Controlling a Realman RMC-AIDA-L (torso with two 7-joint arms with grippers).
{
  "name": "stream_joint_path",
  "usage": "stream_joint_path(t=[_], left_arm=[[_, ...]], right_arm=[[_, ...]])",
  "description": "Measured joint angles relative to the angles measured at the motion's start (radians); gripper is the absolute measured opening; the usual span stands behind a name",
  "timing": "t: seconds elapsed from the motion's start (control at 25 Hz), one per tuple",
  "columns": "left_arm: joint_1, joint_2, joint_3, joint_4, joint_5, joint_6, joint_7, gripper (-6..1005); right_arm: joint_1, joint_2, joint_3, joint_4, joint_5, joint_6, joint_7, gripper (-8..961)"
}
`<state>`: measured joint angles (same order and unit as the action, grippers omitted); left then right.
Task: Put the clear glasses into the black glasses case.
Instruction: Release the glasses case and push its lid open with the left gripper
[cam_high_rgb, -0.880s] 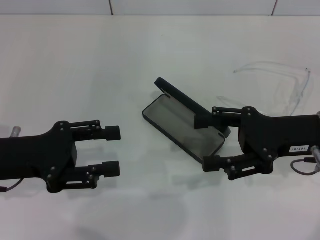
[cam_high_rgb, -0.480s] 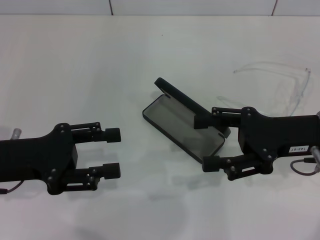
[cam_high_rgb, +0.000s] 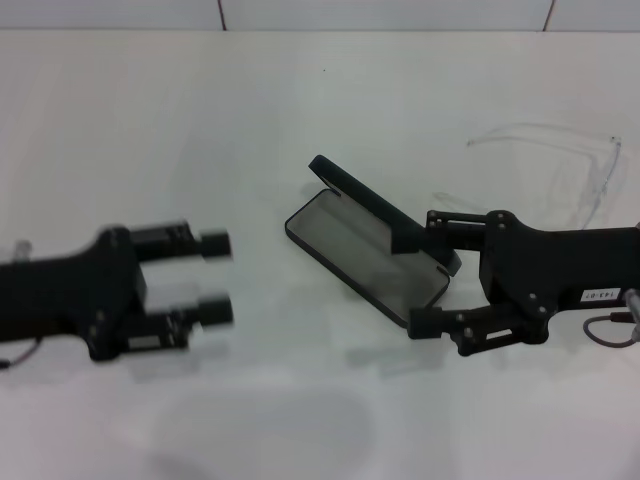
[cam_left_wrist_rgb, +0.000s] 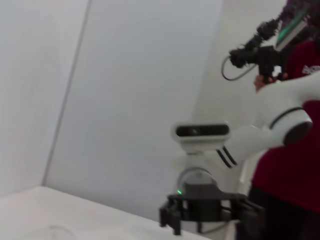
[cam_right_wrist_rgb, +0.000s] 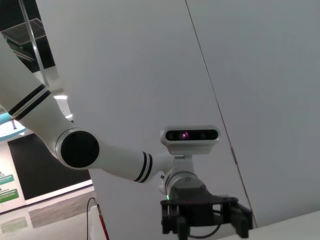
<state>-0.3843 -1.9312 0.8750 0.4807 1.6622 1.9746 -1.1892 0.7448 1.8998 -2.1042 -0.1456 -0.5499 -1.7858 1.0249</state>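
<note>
Since the earlier head frame, the left gripper (cam_high_rgb: 215, 277) has shifted up and slightly leftward and shows motion blur, its two black fingers spread apart with nothing between them, hovering over the bare white table (cam_high_rgb: 300, 120) well to the left of the case. Little else has changed. The flat black rounded-rectangular glasses case (cam_high_rgb: 365, 255) lies open near the middle of the table, its grey-lined tray angled toward the right arm and its black lid tilted up along the far edge. The right gripper (cam_high_rgb: 415, 280) sits at the near-right end of the case, fingers released and wide: the upper finger lies over the lid's end, the lower one just beside the tray's corner. Neither touches the case. The fully transparent plastic glasses (cam_high_rgb: 560, 170) rest on the table beyond the right arm, well apart from the case and outside it.
</note>
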Motion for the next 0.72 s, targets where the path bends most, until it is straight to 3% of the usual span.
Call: stream_joint_path(t=[0.16, 0.28, 0.56, 0.6, 0.64, 0.72], left_arm=[[0.006, -0.005, -0.071, 0.039, 0.002, -0.038, -0.016, 696], [0.011, -0.027, -0.129, 0.133, 0.001, -0.072, -0.062, 696], [0.022, -0.145, -0.152, 0.618, 0.101, -0.208, -0.269, 695], [0.021, -0.162, -0.106, 0.788, 0.167, -0.242, -0.369, 695], [0.021, -0.162, -0.106, 0.788, 0.167, -0.242, -0.369, 695], [0.019, -0.157, -0.035, 0.894, 0.202, -0.273, -0.453, 695]], right_arm=[[-0.016, -0.005, 0.056, 0.002, 0.000, 0.017, -0.017, 873], [-0.043, -0.018, 0.131, 0.003, -0.002, 0.028, -0.026, 873], [-0.137, -0.071, 0.330, 0.000, -0.002, -0.008, -0.046, 872], [-0.145, -0.076, 0.348, -0.003, -0.002, -0.015, -0.046, 872], [-0.151, -0.079, 0.357, -0.005, -0.002, -0.017, -0.046, 872], [-0.176, -0.091, 0.392, -0.021, -0.002, -0.023, -0.046, 872]])
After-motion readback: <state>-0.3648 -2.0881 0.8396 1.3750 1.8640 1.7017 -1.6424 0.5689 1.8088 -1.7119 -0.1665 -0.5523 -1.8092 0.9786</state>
